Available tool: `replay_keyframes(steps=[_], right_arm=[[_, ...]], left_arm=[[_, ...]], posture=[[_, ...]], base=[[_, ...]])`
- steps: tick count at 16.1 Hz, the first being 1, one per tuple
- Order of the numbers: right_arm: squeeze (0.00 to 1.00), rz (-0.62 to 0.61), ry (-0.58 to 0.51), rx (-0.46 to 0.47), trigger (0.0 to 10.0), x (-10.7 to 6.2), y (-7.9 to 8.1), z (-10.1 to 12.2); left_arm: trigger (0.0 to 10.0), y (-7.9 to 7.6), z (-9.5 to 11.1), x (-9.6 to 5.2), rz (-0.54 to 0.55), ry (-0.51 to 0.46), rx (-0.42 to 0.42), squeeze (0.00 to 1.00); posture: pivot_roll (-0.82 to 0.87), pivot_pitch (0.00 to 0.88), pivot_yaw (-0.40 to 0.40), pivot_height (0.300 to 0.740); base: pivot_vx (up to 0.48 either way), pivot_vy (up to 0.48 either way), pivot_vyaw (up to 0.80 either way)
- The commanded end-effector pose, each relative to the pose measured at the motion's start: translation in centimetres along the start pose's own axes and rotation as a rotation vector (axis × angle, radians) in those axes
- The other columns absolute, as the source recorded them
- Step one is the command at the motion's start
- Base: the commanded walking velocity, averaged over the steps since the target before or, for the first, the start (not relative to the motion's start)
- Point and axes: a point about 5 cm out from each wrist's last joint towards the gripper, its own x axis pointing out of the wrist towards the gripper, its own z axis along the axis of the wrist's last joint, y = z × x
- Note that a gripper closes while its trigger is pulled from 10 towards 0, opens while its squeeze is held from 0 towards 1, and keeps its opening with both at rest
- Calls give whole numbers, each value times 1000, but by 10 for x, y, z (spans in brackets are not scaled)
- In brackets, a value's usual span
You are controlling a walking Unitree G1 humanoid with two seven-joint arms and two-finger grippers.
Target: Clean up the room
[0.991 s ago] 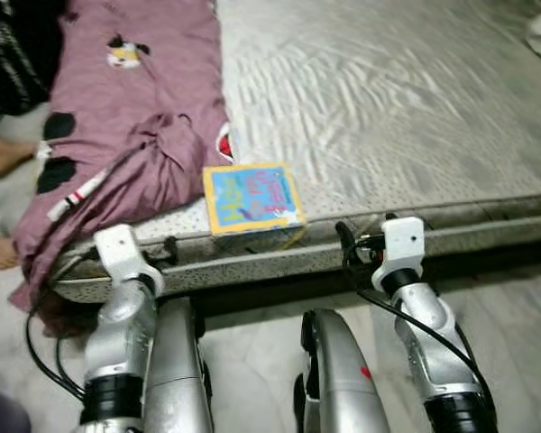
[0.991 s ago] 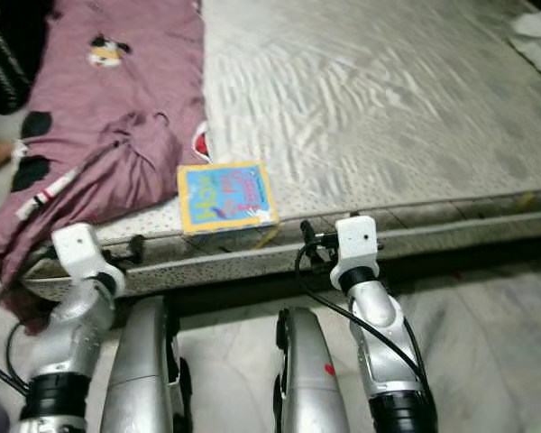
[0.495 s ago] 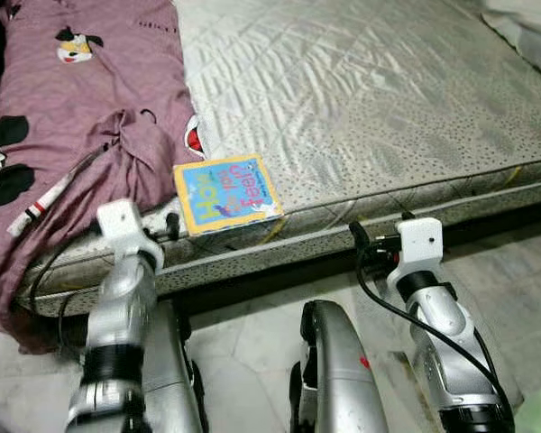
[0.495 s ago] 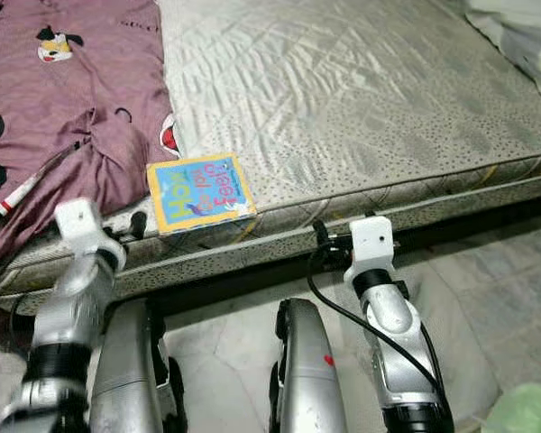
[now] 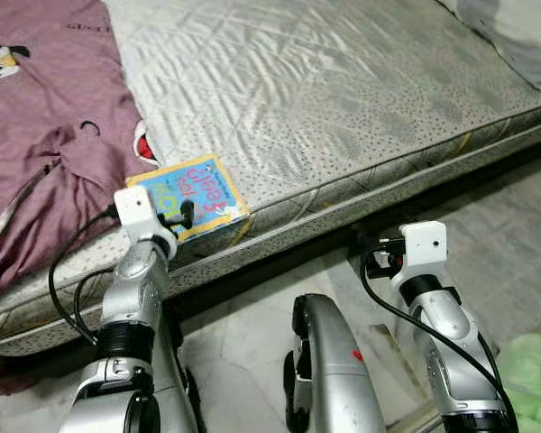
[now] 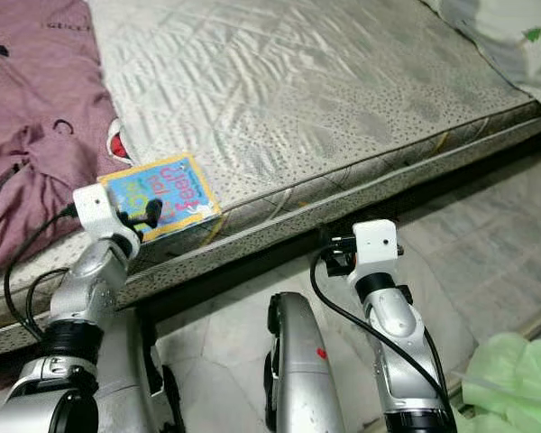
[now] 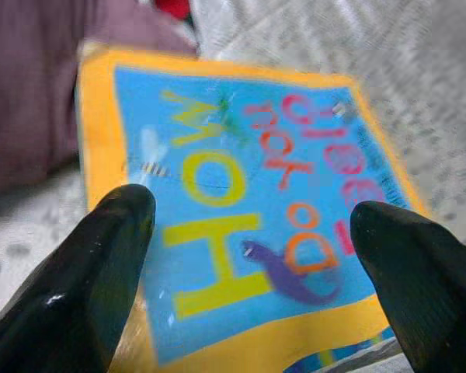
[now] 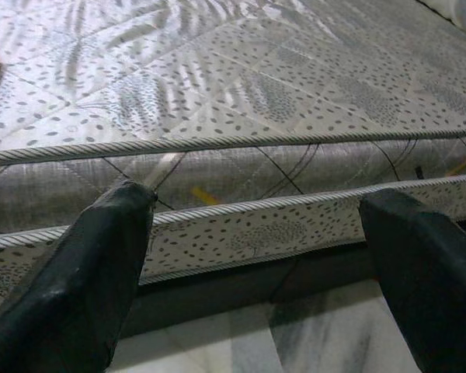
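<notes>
**One book left at the mattress edge, and your left arm was lined up on it**

Two head views showed you the same layout. The book, bright blue with a yellow border, lay flat on the mattress right at its near edge, just beside the purple blanket bunched to the robot's left. You had the left gripper raised to mattress height with its tips at the book's near side, which reads as the set-up for a pick: the book hung close enough to the edge that a finger could likely get under or around it. The right gripper sat higher, out over the floor in front of the mattress side, well apart from the book; I judged it as parked out of the way. A pale green cloth lay on the floor at the robot's right.

In the left wrist view, the two black fingers stood wide apart with the book's cover between them, nothing pinched yet. Whether they touched the cover I could not tell.

In the right wrist view, that gripper's fingers were likewise spread and empty, looking at the quilted side of the mattress and the dark gap beneath it.
</notes>
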Motion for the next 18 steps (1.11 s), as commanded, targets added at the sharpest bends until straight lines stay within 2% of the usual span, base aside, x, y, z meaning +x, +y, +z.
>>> replay_keyframes(steps=[1, 5, 7, 9, 11, 13, 15, 18], right_arm=[[0, -15, -6, -8, 10000, -2, -3, 3], [0, -12, 1, -6, 10000, -2, -4, 1], [0, -12, 4, -6, 10000, -2, -4, 1], [0, -16, -7, -15, 10000, -2, -5, 3], [0, -17, -23, -5, 10000, -6, -6, 11], [0, -14, -29, -10, 10000, -14, -8, 16], [0, -32, -13, -28, 10000, -23, -15, 15], [0, -36, -10, -40, 10000, -25, -18, 19]], left_arm=[[10000, 6, -8, -2, 31, 20, -14, 0], [10000, 14, -8, -9, 139, -45, -48, 0], [10000, 17, -12, -11, 134, -41, -47, 0], [10000, 19, -19, -4, 103, 24, -70, 0], [10000, 21, -21, 2, 84, 42, -104, 0], [10000, 21, -28, 5, 90, 95, -162, 0], [10000, 15, -34, 9, 60, 148, -245, 0], [10000, 3, -40, 11, -12, 181, -301, 0]], posture=[[-106, 198, -58, 549], [-99, 195, -57, 549], [-99, 195, -57, 549], [-98, 193, -60, 549], [-131, 196, -61, 549], [-161, 206, -62, 549], [-201, 217, -68, 549], [-221, 213, -78, 549]], base=[[0, 0, 0], [0, 0, 0], [0, 0, 0], [0, 0, 0], [0, 0, 0], [0, 0, 0], [0, 0, 0], [0, 0, 0]])
